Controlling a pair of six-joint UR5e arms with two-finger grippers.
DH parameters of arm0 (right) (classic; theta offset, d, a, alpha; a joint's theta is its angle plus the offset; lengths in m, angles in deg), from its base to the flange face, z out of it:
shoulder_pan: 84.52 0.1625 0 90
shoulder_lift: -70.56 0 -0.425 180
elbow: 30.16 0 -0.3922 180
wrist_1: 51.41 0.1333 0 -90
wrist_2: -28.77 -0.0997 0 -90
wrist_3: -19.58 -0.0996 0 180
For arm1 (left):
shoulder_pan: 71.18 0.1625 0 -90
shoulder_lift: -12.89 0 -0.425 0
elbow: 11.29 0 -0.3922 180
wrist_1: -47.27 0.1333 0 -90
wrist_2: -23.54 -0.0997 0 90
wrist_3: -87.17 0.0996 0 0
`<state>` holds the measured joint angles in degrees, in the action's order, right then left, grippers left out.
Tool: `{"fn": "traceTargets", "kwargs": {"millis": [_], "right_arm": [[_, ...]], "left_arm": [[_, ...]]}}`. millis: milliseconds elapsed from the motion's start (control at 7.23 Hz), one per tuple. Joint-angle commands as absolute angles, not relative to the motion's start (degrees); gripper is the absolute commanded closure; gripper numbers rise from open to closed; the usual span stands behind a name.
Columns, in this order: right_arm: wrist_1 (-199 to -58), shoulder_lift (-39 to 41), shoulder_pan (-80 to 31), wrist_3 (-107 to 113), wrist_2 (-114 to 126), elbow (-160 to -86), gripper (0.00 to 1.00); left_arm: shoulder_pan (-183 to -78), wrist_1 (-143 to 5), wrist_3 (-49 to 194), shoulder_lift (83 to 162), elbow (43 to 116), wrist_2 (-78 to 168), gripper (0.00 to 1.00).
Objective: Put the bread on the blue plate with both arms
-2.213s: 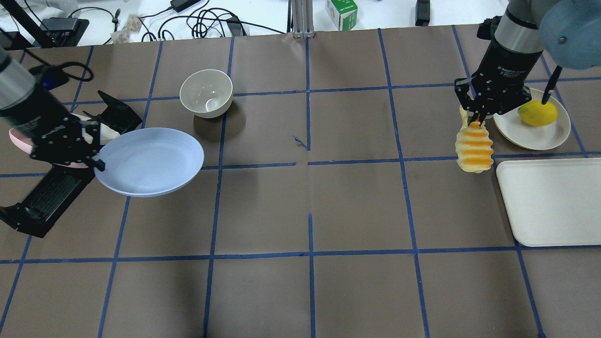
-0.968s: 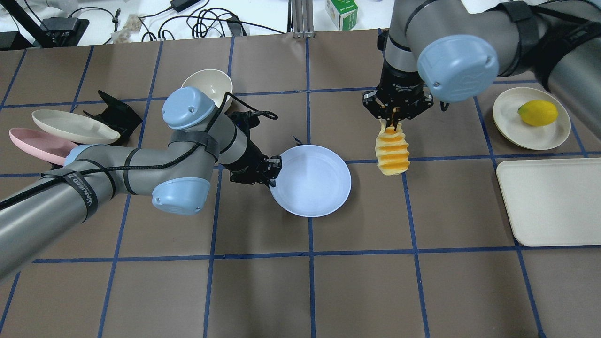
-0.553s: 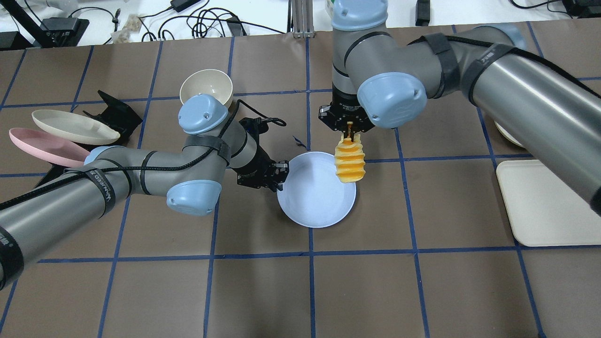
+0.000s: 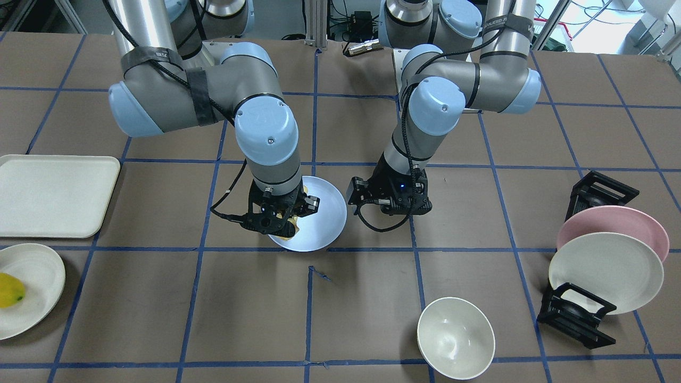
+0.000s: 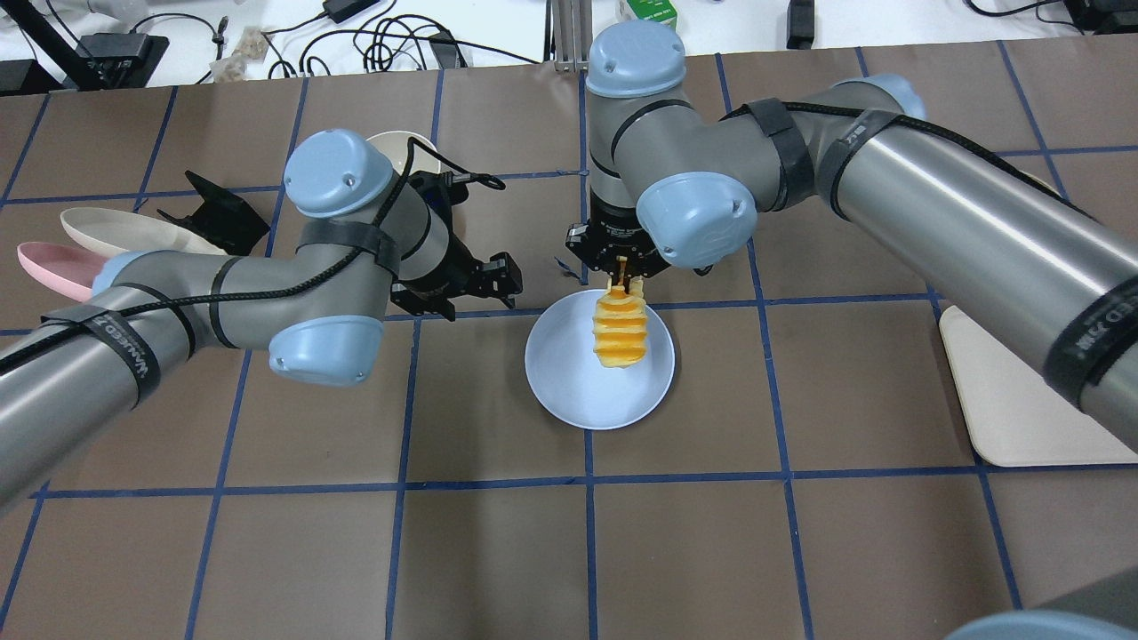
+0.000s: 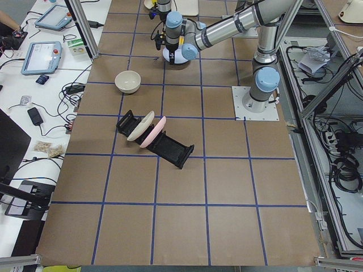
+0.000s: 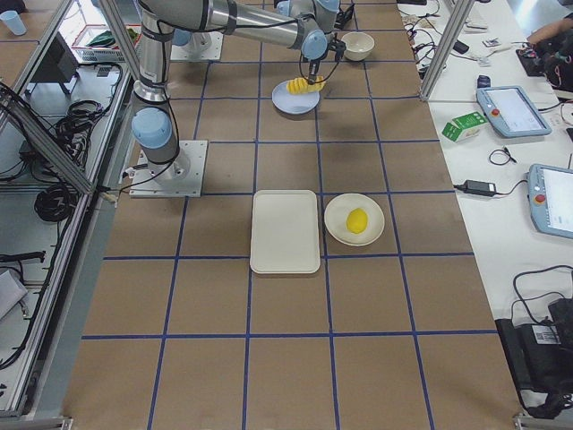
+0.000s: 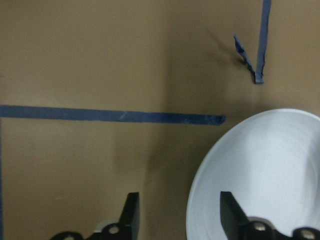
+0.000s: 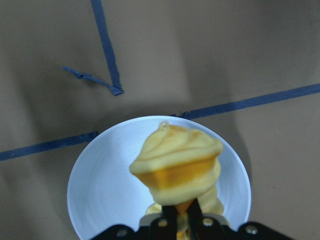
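Bread hangs by its top end from my right tool, which is pinched tight on it. The loaf points down over the blue plate. I cannot tell if its low end touches the plate. From the right wrist camera I see the loaf right above the plate's middle.

The blue plate lies flat on the brown worktop, near the middle, close to where the blue tape lines cross.

My left tool is spread wide with nothing in it. It sits low, just beside the plate's edge on the robot's left side. In the left wrist camera one finger shows over the plate's rim and the other is over bare worktop. I cannot tell if that finger touches the rim.

Farther off on the left side stand a cream bowl and a black rack with a pink plate and a cream plate in it. On the right side lie a pale tray and a small plate with a yellow fruit on it.
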<state>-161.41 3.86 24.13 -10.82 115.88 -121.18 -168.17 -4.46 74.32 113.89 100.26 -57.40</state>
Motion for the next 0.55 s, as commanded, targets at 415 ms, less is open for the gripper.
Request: {"fn": "traceTargets", "kwargs": {"millis": [415], "right_arm": [[-164.87,7.01,27.98,-13.11,115.95,-124.45,0.84]], "left_arm": [[-165.75,-40.49,84.0,106.5,77.68,-65.31,0.0]]}}
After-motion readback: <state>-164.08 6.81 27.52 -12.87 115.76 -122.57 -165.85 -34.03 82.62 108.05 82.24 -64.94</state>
